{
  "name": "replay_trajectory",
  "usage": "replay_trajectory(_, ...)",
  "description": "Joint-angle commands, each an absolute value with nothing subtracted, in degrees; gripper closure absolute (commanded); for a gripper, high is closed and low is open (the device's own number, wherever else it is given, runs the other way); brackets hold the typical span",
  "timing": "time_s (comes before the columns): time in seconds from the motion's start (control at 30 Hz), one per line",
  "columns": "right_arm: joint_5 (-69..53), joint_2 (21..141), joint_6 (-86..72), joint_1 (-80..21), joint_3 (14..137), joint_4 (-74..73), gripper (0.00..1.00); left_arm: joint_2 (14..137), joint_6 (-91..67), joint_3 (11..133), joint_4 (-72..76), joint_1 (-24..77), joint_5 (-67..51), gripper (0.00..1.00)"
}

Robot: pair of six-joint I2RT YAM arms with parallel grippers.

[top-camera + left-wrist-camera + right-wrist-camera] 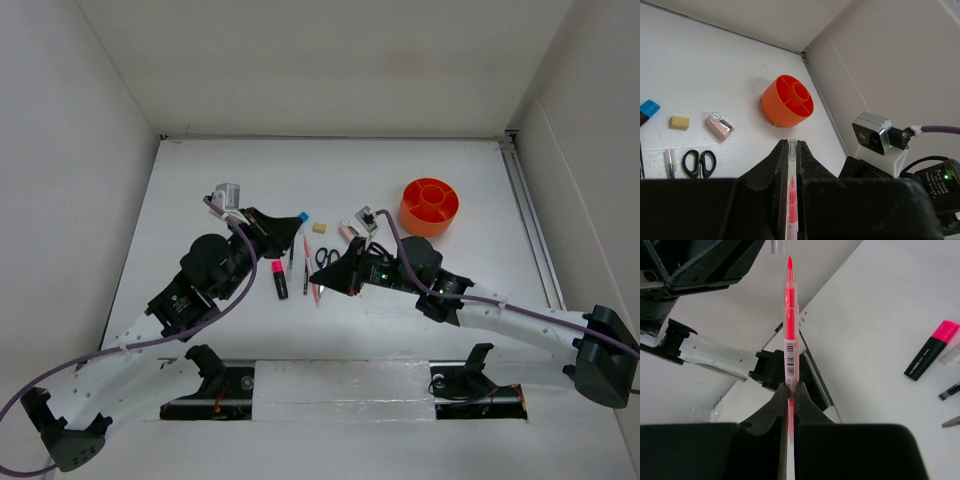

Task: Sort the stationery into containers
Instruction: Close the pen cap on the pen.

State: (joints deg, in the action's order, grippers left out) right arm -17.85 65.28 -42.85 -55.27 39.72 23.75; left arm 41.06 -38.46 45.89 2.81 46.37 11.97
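My right gripper is shut on the lower end of a pink pen, which points tip-first at my left gripper. The left gripper is shut on a clear cap, just off the pen's tip. In the top view the pink pen spans between the left gripper and right gripper over the table's middle. The round orange tub with dividers stands at the back right. On the table lie a pink-and-black highlighter, scissors, a cream eraser, a pinkish-beige piece and a blue-capped marker.
Thin dark pens lie beside the highlighter. From the left wrist I see the orange tub, scissors, eraser and beige piece. White walls close in the table, and a metal rail runs along its right edge.
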Motion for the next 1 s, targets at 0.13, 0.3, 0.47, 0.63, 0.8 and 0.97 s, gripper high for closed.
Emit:
replay_trajectory(0.13, -17.8, 64.1, -41.7, -55.9, 42.9, 25.2, 1.00, 41.2, -38.7, 45.3, 5.9, 46.1, 11.2, 1.00)
replay_trajectory(0.3, -18.5, 64.1, -41.7, -55.9, 43.4, 24.7, 1.00, 41.2, -38.7, 44.7, 6.4, 46.1, 11.2, 1.00)
replay_trajectory(0.47, -17.3, 64.1, -41.7, -55.9, 43.4, 24.7, 1.00, 41.2, -38.7, 44.7, 6.4, 46.1, 9.5, 1.00)
replay_trajectory(0.63, -16.8, 64.7, -41.7, -55.9, 43.9, 24.2, 1.00, 41.7, -38.1, 44.7, 6.9, 46.1, 8.3, 1.00)
replay_trajectory(0.8, -15.7, 64.0, -41.7, -55.9, 43.9, 24.2, 1.00, 41.1, -36.7, 44.2, 6.9, 46.1, 6.6, 1.00)
replay_trajectory(0.97, -14.5, 62.8, -41.7, -55.9, 43.9, 22.2, 1.00, 40.0, -35.6, 43.7, 6.9, 46.1, 5.5, 1.00)
